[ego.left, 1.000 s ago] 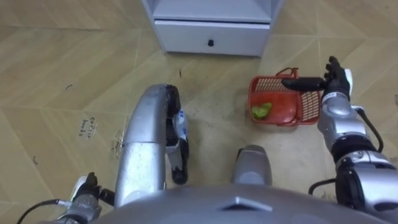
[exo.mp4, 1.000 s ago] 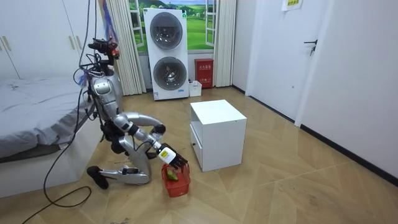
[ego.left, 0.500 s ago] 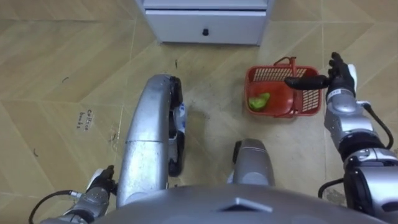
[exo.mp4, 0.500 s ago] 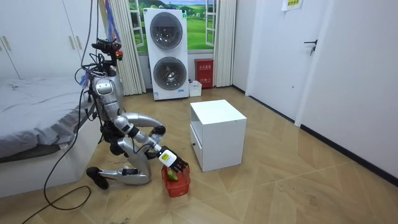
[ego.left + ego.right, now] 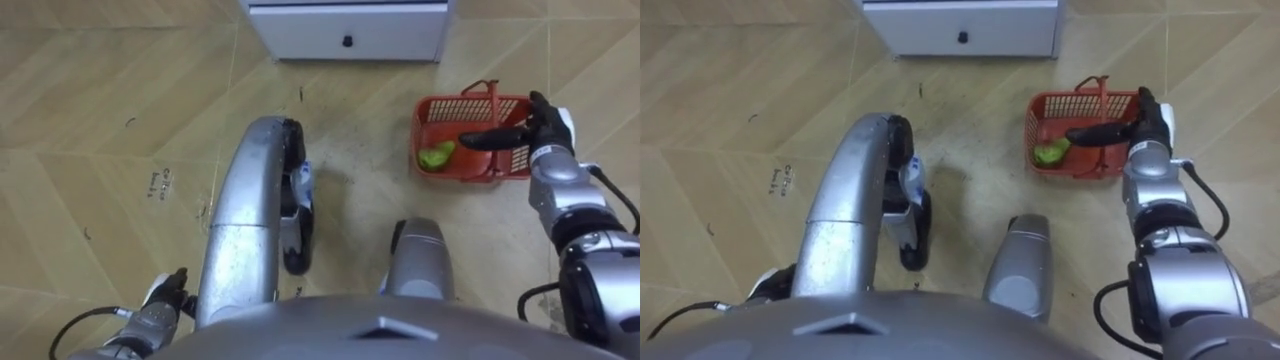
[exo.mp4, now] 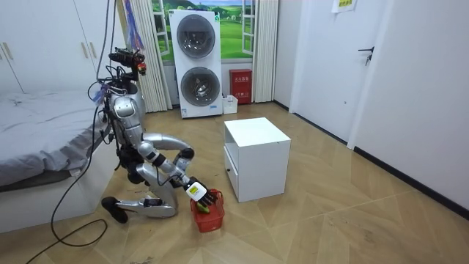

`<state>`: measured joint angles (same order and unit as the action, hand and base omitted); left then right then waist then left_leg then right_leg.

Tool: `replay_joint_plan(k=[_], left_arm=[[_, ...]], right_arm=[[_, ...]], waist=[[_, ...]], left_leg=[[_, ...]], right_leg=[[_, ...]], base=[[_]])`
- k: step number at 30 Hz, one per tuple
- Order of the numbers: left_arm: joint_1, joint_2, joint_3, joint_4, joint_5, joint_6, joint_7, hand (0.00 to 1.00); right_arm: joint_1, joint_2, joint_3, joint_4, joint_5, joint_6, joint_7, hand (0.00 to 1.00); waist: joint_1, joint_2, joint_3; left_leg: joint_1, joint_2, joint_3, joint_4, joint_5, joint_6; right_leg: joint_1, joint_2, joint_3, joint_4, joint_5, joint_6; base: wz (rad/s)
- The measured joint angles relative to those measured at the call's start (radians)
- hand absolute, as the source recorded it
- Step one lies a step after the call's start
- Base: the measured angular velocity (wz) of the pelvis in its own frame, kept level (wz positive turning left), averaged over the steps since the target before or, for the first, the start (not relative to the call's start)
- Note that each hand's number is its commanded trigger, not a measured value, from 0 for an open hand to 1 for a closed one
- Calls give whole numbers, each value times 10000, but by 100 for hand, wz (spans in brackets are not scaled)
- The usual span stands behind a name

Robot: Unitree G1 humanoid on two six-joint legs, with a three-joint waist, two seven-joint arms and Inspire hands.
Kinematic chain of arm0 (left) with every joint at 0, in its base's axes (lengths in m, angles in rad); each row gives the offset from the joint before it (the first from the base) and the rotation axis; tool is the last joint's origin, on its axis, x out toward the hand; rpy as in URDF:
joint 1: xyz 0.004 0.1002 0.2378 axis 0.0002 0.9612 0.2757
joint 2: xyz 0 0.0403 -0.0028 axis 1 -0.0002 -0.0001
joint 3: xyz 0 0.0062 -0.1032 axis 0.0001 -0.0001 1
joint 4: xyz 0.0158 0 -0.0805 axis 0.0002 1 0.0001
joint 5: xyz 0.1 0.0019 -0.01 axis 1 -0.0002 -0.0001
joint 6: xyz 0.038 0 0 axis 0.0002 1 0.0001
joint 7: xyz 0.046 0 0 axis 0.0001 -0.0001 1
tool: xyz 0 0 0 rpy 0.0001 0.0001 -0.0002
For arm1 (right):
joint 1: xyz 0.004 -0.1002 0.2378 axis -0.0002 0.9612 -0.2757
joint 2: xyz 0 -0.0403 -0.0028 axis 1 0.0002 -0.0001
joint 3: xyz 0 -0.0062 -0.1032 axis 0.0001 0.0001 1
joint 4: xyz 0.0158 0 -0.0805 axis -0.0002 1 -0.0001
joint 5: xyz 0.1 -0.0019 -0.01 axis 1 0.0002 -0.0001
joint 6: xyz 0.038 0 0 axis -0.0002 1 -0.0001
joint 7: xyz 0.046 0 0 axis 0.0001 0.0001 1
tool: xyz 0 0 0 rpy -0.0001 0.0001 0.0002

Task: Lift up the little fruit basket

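Reaching over the red fruit basket [image 5: 462, 110]

Left hand [image 5: 160, 297] sits low by the floor, its grip open. A green fruit [image 5: 436, 155] lies in the floor-standing basket, just past the fingertips. Right hand [image 5: 548, 128] stretches its fingers [image 5: 490, 137] with the thumb wide apart above the near rim

Eyes look down; distant room view shares basket [image 5: 470, 162]

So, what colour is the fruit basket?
The fruit basket is red; the left eye view shows it best.
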<state>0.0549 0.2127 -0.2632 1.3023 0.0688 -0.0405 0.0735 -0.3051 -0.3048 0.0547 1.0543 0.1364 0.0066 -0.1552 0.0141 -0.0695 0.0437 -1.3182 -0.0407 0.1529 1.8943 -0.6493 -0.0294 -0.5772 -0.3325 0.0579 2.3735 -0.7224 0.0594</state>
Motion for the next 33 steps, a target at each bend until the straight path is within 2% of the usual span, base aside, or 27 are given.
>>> replay_joint_plan(k=[6, 9, 17, 31, 32, 33], left_arm=[[-52, -1, -160, -85, 4, -11, -74, 0], [-54, 0, -159, -85, 3, -6, -147, 0], [-67, -5, -277, -268, 5, 76, -258, 0], [-166, -30, -363, -269, 7, 153, -569, 0], [-159, -31, -363, -268, 8, 176, -614, 0], [-150, -31, -363, -268, 8, 187, -636, 0]], right_arm=[[-318, -71, 50, 581, 131, 6, 250, 0], [-319, -157, 57, 648, 169, 6, 375, 0], [-333, -592, 123, 1120, 566, 6, 510, 0], [-372, -585, 224, 1488, 1356, 88, 1007, 0], [-371, -585, 232, 1491, 1365, 90, 1089, 2], [-371, -585, 238, 1497, 1397, 94, 1136, 17]], waist=[[237, 11, 33], [311, 60, 25], [750, 175, 35], [744, 248, 29], [745, 247, 29], [745, 248, 29]], left_leg=[[-54, -26, 27, 0, -1, 2], [-138, -38, 40, 0, -1, 2], [-213, -67, 102, -12, -2, 4], [-324, -74, 110, -6, -1, 3], [-325, -74, 110, -6, -1, 2], [-324, -74, 110, -5, -1, 3]], right_leg=[[-44, -38, -3, -1, 0, 1], [-132, -54, 0, 5, -1, 1], [-232, -114, 52, 20, -1, 2], [-348, -122, 74, 50, -2, 5], [-347, -123, 71, 50, -2, 5], [-347, -122, 71, 50, -2, 5]], base=[[0], [0], [0], [0], [0], [0]])
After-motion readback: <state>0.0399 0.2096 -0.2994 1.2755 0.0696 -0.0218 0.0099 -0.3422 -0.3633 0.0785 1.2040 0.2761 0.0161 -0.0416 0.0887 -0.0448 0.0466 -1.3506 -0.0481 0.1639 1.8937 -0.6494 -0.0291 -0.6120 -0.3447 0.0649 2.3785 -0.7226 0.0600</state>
